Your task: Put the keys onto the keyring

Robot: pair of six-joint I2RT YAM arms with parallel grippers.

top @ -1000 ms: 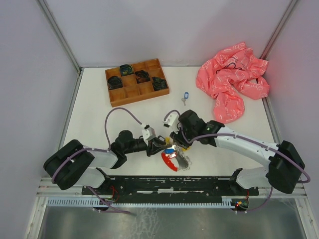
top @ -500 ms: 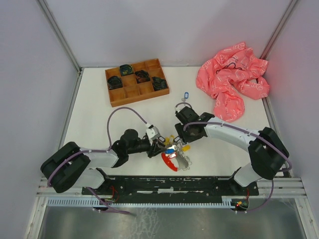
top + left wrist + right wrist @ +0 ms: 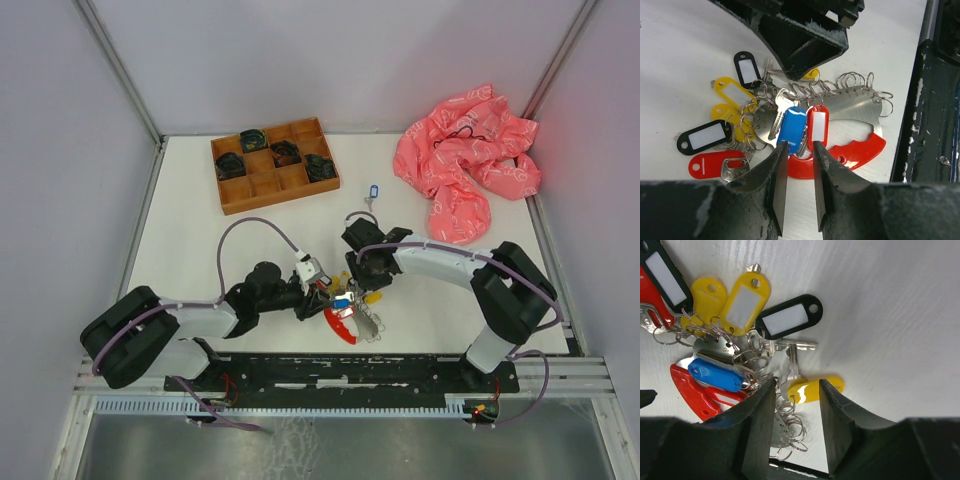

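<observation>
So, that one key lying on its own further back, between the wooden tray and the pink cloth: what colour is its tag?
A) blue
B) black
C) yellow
A: the lone key beside the wooden tray carries a blue tag, and it lies well apart from the key bunch.

a robotics lab cell, plainly: a left arm and a right arm sit bolted to a black base plate at the near edge of a bare white bench, a purple cable looping off one. pale blank panels wall it in, held by metal frame posts. the props look staged: a wooden compartment tray, a crumpled pink cloth, tagged keys.
</observation>
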